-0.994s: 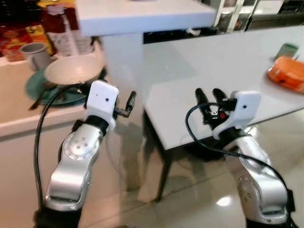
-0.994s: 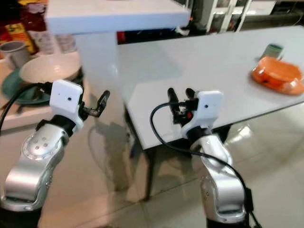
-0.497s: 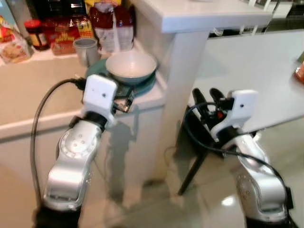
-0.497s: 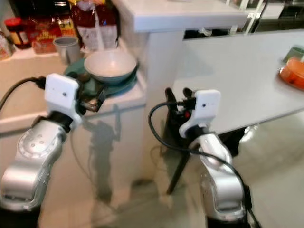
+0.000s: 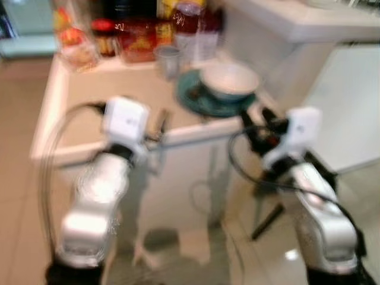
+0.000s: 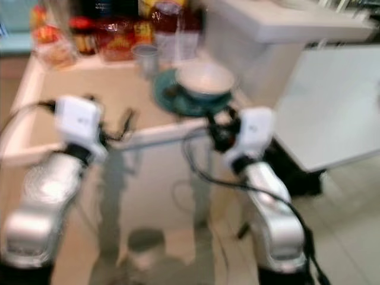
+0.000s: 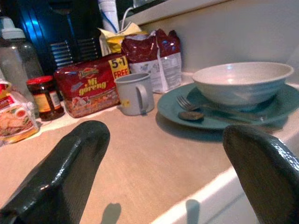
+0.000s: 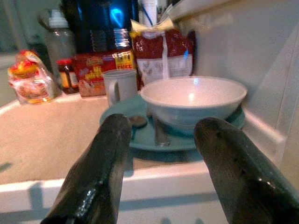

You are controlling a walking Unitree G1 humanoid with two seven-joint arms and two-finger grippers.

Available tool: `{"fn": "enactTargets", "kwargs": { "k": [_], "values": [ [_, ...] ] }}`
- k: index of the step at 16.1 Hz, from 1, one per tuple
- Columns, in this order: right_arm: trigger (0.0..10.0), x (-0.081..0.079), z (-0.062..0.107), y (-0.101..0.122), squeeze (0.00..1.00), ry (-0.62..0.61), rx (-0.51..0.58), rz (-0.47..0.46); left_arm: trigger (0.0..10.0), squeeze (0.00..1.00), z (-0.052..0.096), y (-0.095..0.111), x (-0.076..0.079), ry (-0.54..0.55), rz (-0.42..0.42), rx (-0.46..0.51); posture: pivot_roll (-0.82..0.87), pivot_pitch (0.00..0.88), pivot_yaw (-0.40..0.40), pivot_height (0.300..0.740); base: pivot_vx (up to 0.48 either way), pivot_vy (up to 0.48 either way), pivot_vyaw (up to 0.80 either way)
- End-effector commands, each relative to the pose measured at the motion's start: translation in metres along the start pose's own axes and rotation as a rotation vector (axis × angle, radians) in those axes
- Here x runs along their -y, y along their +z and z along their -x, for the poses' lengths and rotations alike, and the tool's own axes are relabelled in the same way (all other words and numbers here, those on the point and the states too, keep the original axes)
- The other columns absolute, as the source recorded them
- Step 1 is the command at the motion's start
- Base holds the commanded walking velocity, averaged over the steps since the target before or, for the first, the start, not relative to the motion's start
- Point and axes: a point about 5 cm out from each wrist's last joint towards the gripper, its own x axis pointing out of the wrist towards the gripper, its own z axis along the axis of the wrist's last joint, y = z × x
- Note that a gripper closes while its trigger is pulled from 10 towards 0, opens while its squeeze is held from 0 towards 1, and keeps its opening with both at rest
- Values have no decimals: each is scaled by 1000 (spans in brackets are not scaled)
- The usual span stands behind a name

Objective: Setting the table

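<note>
The robot stands before a low beige counter (image 5: 95, 95); the head views are blurred. On the counter a white bowl (image 7: 243, 81) sits on a teal plate (image 7: 271, 109), near the counter's front edge and beside a white wall; a fork (image 7: 210, 106) and a spoon (image 7: 189, 115) lie on the plate beside the bowl. A grey mug (image 7: 134, 93) stands just beside the plate; behind it are a red noodle pack (image 7: 88, 88), a jar with a red lid (image 7: 43, 95) and a dark red bag (image 8: 161, 53). The left gripper (image 7: 163, 172) is held at the counter edge, fingers wide apart, holding nothing; the right gripper (image 8: 161, 154) is just before the plate, fingers also apart and empty.
</note>
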Motion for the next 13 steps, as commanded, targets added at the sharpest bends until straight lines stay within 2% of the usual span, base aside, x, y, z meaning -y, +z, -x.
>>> {"fn": "enactTargets", "kwargs": {
  "k": [1, 3, 8, 9, 10, 13],
  "values": [
    [10000, -3, -3, 2, 0, 4, -1, -21, 10000, 0, -1, 3, -5, 14, -22, 9, 79, 0, -62, 740, 0, 480, 0],
    [10000, -2, -4, 3, 0, -10, -8, -26, 10000, 0, -3, 3, -5, 13, -20, 9, 74, 0, -55, 740, 0, 480, 0],
    [10000, 8, -4, 11, 0, -64, 13, -14, 10000, 0, -11, 3, -2, -1, 6, 12, 52, 0, -36, 740, 0, 0, 0],
    [10000, 9, -4, 11, 0, -68, 13, -16, 10000, 0, -12, 4, -1, -6, 14, 22, 51, 0, -34, 740, 0, 0, -781],
    [10000, 9, -4, 11, 0, -71, 12, -14, 10000, 0, -13, 5, -1, -8, 12, 26, 49, 0, -31, 740, 244, 0, -788],
    [10000, 12, -5, 13, 0, -76, 15, 4, 10000, 0, -13, 6, 1, -12, 17, 29, 51, 0, -35, 740, 280, 0, 0]
  ]
}}
